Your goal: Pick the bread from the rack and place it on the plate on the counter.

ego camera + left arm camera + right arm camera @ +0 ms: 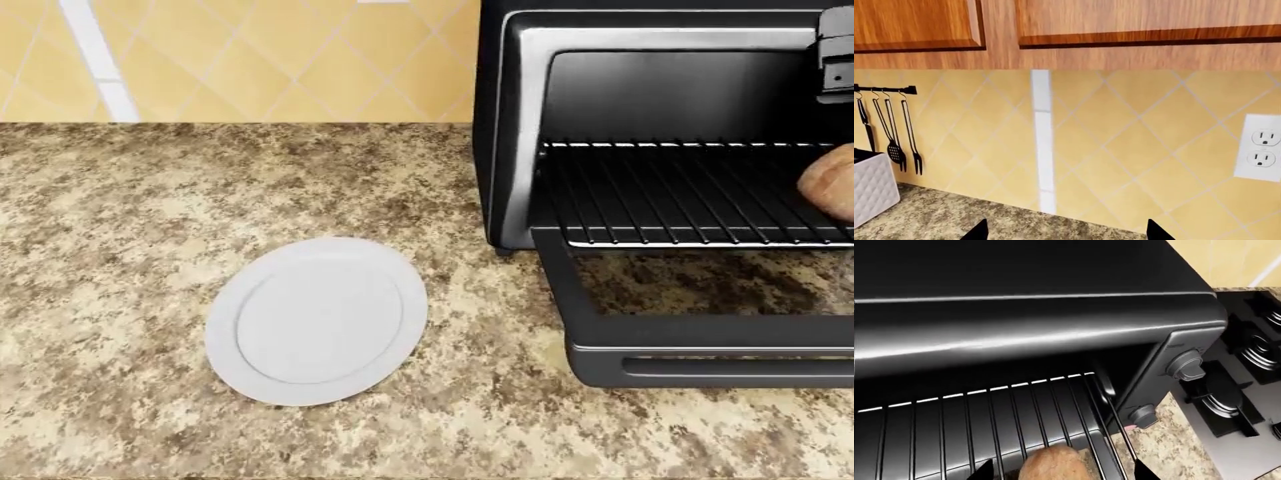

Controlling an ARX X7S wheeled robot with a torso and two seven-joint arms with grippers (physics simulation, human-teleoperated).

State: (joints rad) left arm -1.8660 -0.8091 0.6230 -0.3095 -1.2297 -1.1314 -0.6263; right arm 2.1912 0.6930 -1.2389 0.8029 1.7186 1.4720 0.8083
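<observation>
Bread (1054, 462) lies on the toaster-oven rack (974, 425), between the right tool's (1062, 471) spread fingertips.
Closing off-centre could roll it deeper inside; the white plate (316, 320) waits empty on the desk (134, 200), left tool (1064, 232) released.

Two dark fingertips (977, 231) of the left gripper (1066, 232) sit spread wide apart over the counter (954, 217). Ahead of them rises a yellow diamond-tiled wall (1121, 140) with a white tile strip (1043, 150), wooden cabinets (1121, 22) above. A utensil rail (884, 90), a white container (871, 190) and an outlet (1261, 147) flank the gripper.
</observation>
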